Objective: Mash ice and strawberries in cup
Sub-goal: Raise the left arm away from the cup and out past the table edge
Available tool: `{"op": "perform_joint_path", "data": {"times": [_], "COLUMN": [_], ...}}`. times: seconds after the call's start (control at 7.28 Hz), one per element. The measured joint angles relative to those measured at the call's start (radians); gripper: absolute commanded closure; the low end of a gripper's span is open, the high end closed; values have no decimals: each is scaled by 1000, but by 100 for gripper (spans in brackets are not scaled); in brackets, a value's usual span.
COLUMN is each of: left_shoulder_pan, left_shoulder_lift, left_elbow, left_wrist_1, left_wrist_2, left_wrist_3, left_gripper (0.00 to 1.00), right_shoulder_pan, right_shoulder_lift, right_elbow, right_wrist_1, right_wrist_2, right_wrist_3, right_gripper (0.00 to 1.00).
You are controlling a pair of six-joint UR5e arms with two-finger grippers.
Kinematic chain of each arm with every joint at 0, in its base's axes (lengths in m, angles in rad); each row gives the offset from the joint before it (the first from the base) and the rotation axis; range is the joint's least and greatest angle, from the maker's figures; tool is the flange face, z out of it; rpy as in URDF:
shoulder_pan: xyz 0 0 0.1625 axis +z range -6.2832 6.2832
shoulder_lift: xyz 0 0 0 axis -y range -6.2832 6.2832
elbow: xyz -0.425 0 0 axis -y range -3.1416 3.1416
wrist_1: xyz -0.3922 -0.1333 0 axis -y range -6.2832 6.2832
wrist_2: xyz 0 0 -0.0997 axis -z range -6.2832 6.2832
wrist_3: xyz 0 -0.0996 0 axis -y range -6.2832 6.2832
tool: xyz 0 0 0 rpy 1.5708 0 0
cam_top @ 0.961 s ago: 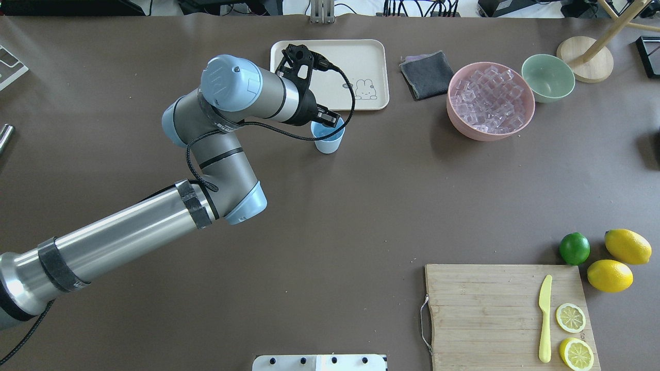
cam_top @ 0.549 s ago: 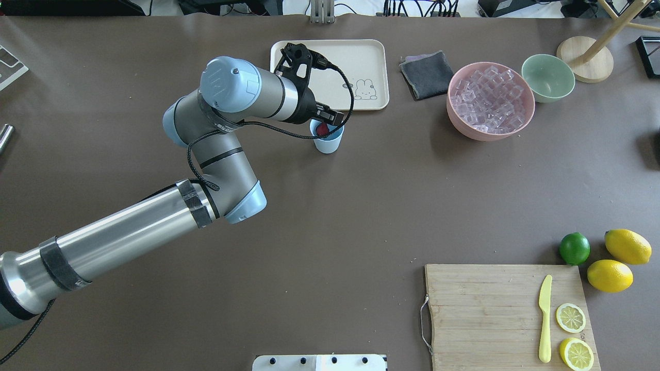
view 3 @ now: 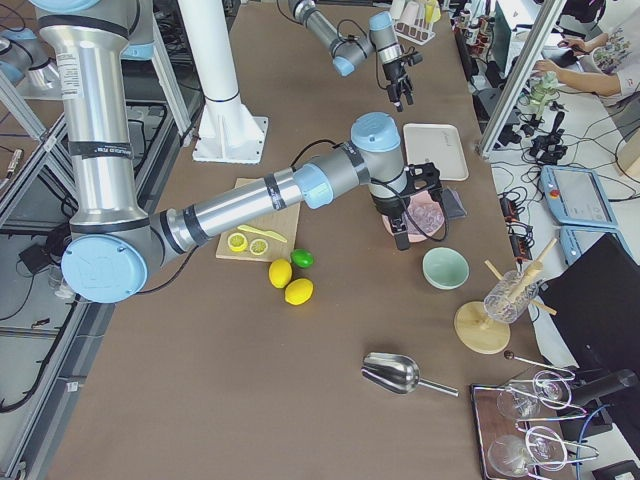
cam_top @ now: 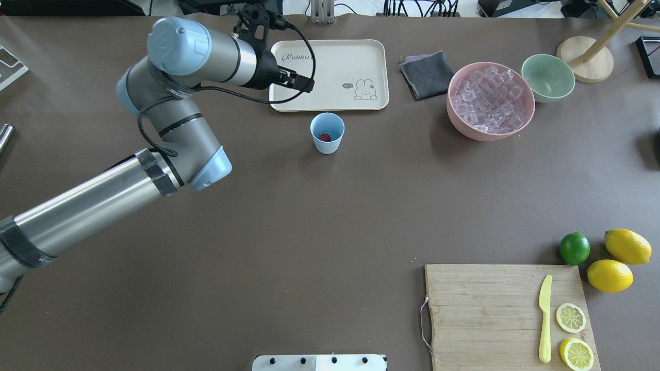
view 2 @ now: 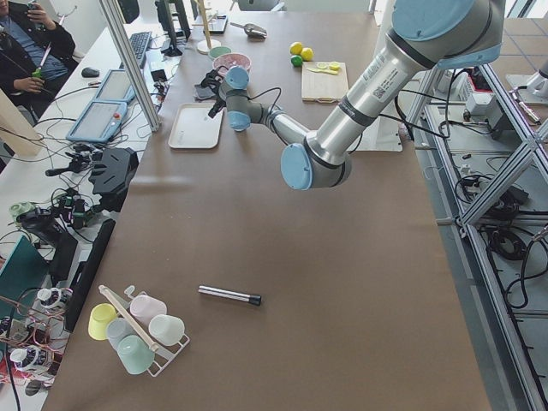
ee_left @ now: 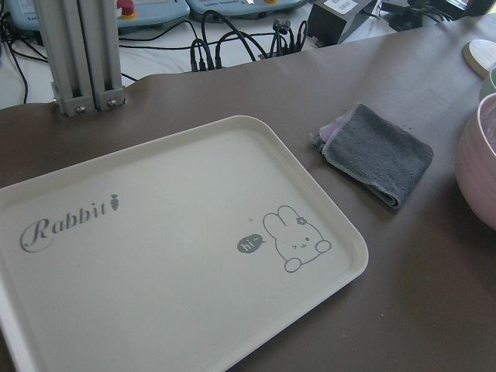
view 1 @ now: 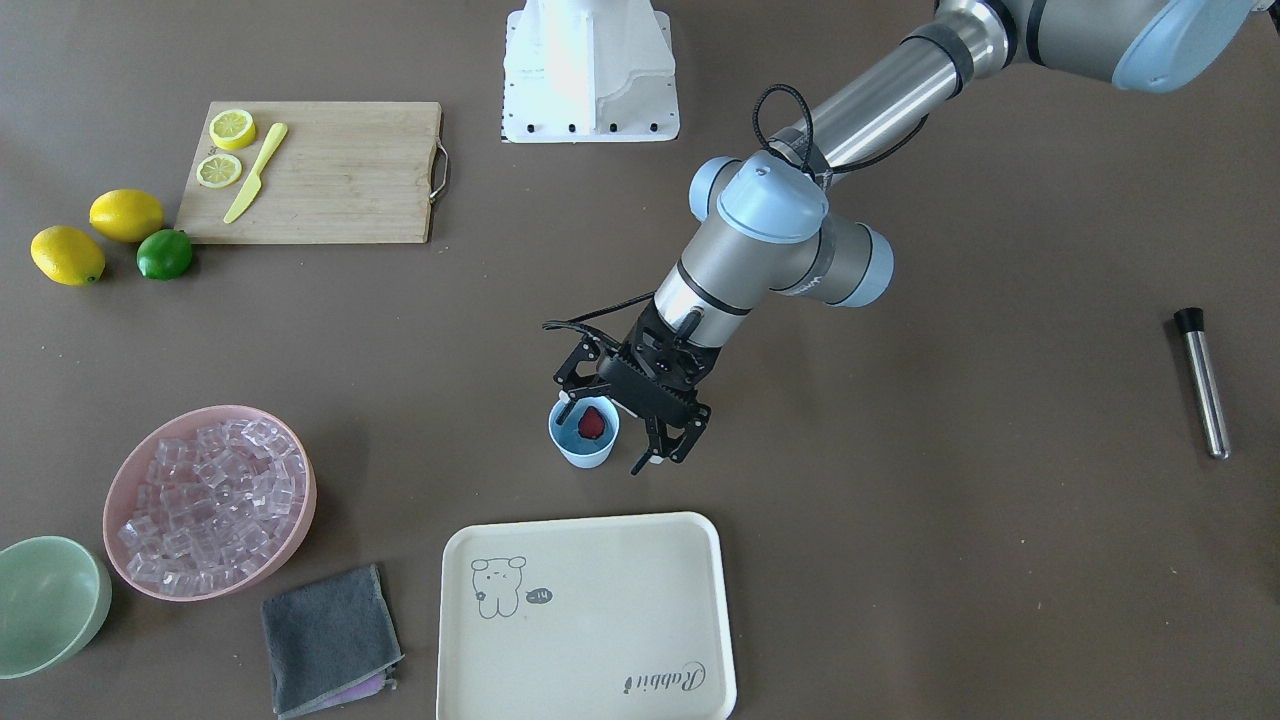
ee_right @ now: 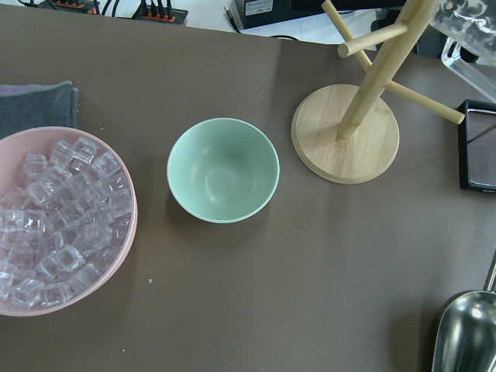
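Note:
The light-blue cup [cam_top: 327,133] stands in front of the cream tray [cam_top: 361,56], and the red strawberry [cam_top: 325,137] lies inside it. In the overhead view my left gripper [cam_top: 304,82] hovers open over the tray's left part, back-left of the cup. The front-facing view shows that gripper [view 1: 603,438] open, with its fingers astride the cup [view 1: 584,450] and the strawberry [view 1: 591,423] below. The ice [cam_top: 490,95] fills a pink bowl [cam_top: 530,105]. My right gripper [view 3: 405,225] hangs over that bowl; I cannot tell whether it is open or shut.
A pale-green bowl [cam_top: 547,77] and a grey cloth [cam_top: 427,74] flank the pink bowl. A wooden stand [cam_top: 585,59] is at the back right. A cutting board [cam_top: 484,309] holds a yellow knife and lemon slices, with a lime [cam_top: 574,248] beside it. A metal rod [view 1: 1200,380] lies far left.
My left arm has pulled up and back-left from the cup to above the tray. The strawberry, first seen at the cup's mouth half a second ago, now lies alone inside the cup.

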Motion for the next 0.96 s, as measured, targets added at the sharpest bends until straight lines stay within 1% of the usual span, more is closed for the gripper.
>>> {"op": "perform_joint_path", "data": {"times": [0.27, 0.55, 0.69, 0.82, 0.96], "left_shoulder_pan": [-172, -356, -428, -481, -517], "left_shoulder_lift": [94, 244, 308, 356, 393], "left_elbow": [-71, -160, -182, -191, -191], "left_wrist_1": [123, 205, 250, 324, 407], "left_wrist_2": [-203, -384, -437, -462, -468], "left_wrist_3": [6, 11, 30, 89, 177], "left_gripper": [5, 5, 5, 4, 5], "right_shoulder_pan": [-5, -32, -51, -75, -93], "right_shoulder_lift": [10, 15, 20, 29, 45], "right_elbow": [-3, -4, -6, -7, -9], "right_wrist_1": [0, -2, -2, -2, -1], "right_wrist_2": [24, 16, 6, -2, -5], "right_wrist_3": [2, -1, -1, 2, 6], "right_gripper": [0, 0, 0, 0, 0]}}
